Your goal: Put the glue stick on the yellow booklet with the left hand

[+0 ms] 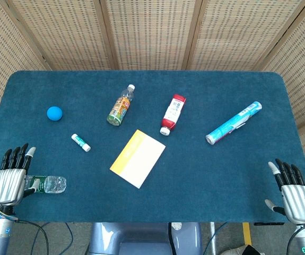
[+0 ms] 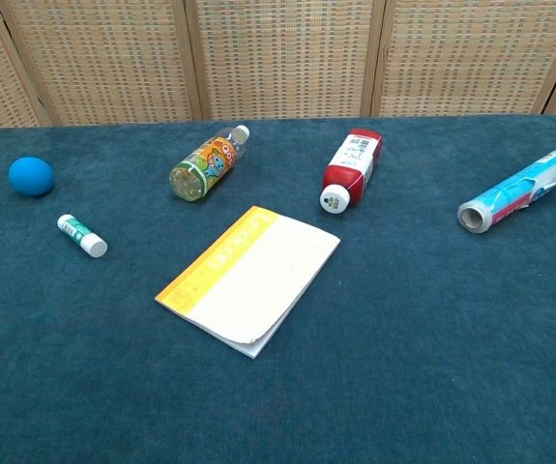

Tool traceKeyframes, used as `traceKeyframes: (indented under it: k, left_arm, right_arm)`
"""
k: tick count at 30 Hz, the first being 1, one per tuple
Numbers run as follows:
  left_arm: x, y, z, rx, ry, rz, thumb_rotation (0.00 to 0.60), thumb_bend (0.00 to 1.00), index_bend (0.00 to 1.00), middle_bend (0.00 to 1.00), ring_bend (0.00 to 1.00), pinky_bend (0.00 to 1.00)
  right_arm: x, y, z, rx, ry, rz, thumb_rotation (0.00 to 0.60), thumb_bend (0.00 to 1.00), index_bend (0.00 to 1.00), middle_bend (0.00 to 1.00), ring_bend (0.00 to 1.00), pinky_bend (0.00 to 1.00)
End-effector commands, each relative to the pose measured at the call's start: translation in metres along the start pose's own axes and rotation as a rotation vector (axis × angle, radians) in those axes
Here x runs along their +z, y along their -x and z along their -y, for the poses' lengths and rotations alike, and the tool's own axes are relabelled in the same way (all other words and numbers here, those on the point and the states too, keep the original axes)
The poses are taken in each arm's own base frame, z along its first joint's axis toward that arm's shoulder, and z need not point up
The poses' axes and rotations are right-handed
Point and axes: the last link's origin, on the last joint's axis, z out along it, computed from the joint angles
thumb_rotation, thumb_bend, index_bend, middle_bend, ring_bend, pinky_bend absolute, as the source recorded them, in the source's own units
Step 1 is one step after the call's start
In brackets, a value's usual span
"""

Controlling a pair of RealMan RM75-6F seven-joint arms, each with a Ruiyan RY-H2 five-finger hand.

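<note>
- The glue stick (image 1: 80,142) lies flat toward the table's (image 1: 205,186) left side, well apart from the yellow booklet (image 1: 138,158) mid-table; I've picked nothing up yet.
- My left hand (image 1: 10,179) sits at the near left corner, fingers apart, holding nothing, over a clear plastic bottle (image 1: 49,184).
- My right hand (image 1: 294,195) waits released at the near right corner.
- Next, I judge, the left hand reaches forward and right to the stick.

Clutter lying on the blue counter (image 1: 141,207)
Blue ball (image 1: 54,112) upper left; orange bottle (image 1: 120,105), red bottle (image 1: 173,114) centre; blue tube (image 1: 233,122) right; clear bottle (image 1: 50,184) lower left.
</note>
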Motion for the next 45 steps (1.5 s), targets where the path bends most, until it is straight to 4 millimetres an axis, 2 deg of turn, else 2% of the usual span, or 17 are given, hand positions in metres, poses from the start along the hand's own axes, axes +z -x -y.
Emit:
traceKeyframes:
  k: [1, 4, 8, 14, 15, 17, 20, 24, 34, 41, 45]
  left_arm:
    - [0.002, -0.001, 0.000, -0.008, 0.007, -0.006, 0.600, 0.27, 0.00, 0.00, 0.00, 0.00]
    - [0.008, -0.002, 0.000, -0.007, 0.042, -0.010, 0.600, 0.27, 0.00, 0.00, 0.00, 0.00]
    - [0.027, -0.006, 0.005, 0.027, 0.108, -0.017, 0.600, 0.27, 0.00, 0.00, 0.00, 0.00]
    - [0.064, -0.019, 0.008, 0.072, 0.227, -0.012, 0.600, 0.28, 0.00, 0.00, 0.00, 0.00]
    - [0.077, -0.022, 0.008, 0.082, 0.255, -0.018, 0.600, 0.28, 0.00, 0.00, 0.00, 0.00]
    - [0.095, -0.022, 0.010, 0.087, 0.284, -0.001, 0.600, 0.28, 0.01, 0.00, 0.00, 0.00]
    - [0.111, -0.020, 0.013, 0.082, 0.312, 0.016, 0.600, 0.29, 0.06, 0.00, 0.00, 0.00]
    - [0.141, -0.006, 0.017, 0.100, 0.339, 0.089, 0.600, 0.29, 0.12, 0.00, 0.00, 0.00]
    - [0.177, 0.031, 0.000, 0.131, 0.371, 0.183, 0.600, 0.31, 0.23, 0.00, 0.00, 0.00]
    - [0.186, 0.047, -0.009, 0.145, 0.382, 0.224, 0.600, 0.31, 0.30, 0.00, 0.00, 0.00]
    - [0.191, 0.055, -0.010, 0.171, 0.386, 0.240, 0.600, 0.31, 0.31, 0.00, 0.00, 0.00]
  right_arm:
    - [0.000, -0.001, -0.001, 0.003, 0.003, 0.000, 0.600, 0.00, 0.05, 0.00, 0.00, 0.00]
    - [0.001, -0.001, -0.002, 0.005, 0.009, 0.000, 0.600, 0.00, 0.05, 0.00, 0.00, 0.00]
    - [0.002, -0.001, -0.003, 0.007, 0.016, 0.000, 0.600, 0.00, 0.05, 0.00, 0.00, 0.00]
    - [0.002, 0.001, -0.003, -0.001, 0.019, 0.006, 0.600, 0.00, 0.05, 0.00, 0.00, 0.00]
    - [0.003, 0.002, -0.003, -0.005, 0.021, 0.008, 0.600, 0.00, 0.05, 0.00, 0.00, 0.00]
    - [0.003, 0.003, -0.003, -0.009, 0.023, 0.009, 0.600, 0.00, 0.05, 0.00, 0.00, 0.00]
    - [0.004, 0.004, -0.003, -0.013, 0.025, 0.010, 0.600, 0.00, 0.05, 0.00, 0.00, 0.00]
    - [0.005, 0.006, -0.004, -0.022, 0.033, 0.015, 0.600, 0.00, 0.05, 0.00, 0.00, 0.00]
    - [0.012, 0.010, -0.011, -0.035, 0.069, 0.025, 0.600, 0.00, 0.05, 0.00, 0.00, 0.00]
    - [0.016, 0.011, -0.015, -0.034, 0.092, 0.025, 0.600, 0.00, 0.05, 0.00, 0.00, 0.00]
    - [0.018, 0.011, -0.019, -0.030, 0.106, 0.027, 0.600, 0.00, 0.05, 0.00, 0.00, 0.00]
